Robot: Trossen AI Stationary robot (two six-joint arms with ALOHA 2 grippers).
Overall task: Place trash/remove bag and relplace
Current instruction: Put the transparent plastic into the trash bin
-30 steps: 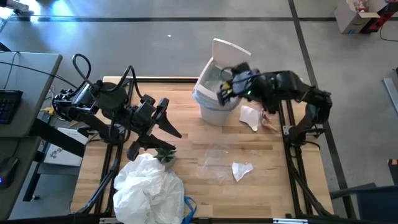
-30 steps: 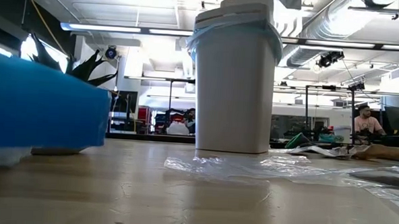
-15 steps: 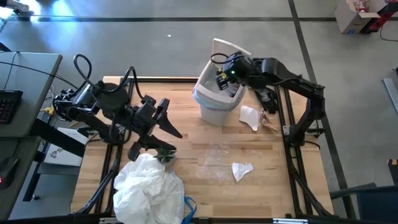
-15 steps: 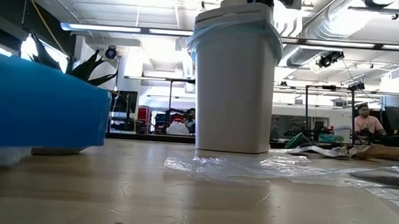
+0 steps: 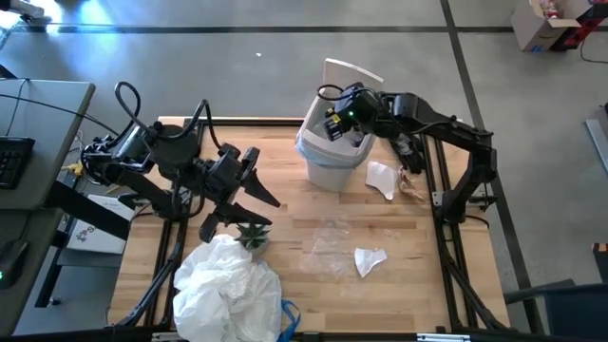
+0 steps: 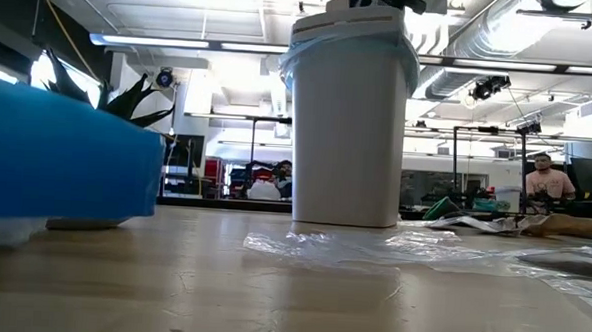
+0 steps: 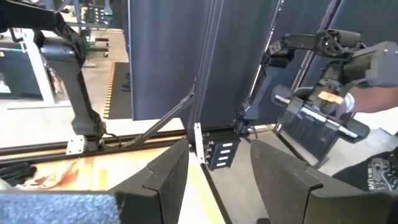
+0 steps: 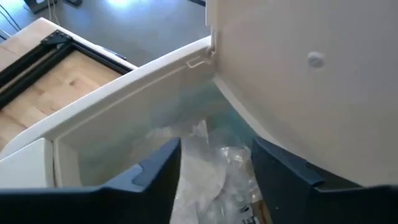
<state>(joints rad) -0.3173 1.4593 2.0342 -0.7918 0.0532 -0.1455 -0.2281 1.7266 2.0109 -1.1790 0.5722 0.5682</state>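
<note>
The white bin (image 5: 328,152) stands at the table's far middle, its lid (image 5: 353,72) raised, with the light-blue bag (image 6: 352,36) lining it and folded over its rim. My right gripper (image 5: 340,122) hangs open just over the bin's mouth. In the right wrist view, clear and white trash (image 8: 211,171) lies inside the liner beyond its open fingers (image 8: 214,149). More trash rests on the table: white paper (image 5: 382,178), brown paper (image 5: 414,186), a white scrap (image 5: 369,258) and a clear wrapper (image 5: 328,242). My left gripper (image 5: 255,195) waits open above the table's left half, holding nothing (image 7: 219,149).
A small green potted plant (image 5: 253,233) stands just under my left gripper. A large crumpled white bag pile (image 5: 226,285) with a blue piece (image 5: 288,318) lies at the near left. People sit in the room behind the table (image 6: 548,182).
My right gripper has sunk and shifted a little, and it still hangs over the bin's mouth, under the raised lid.
</note>
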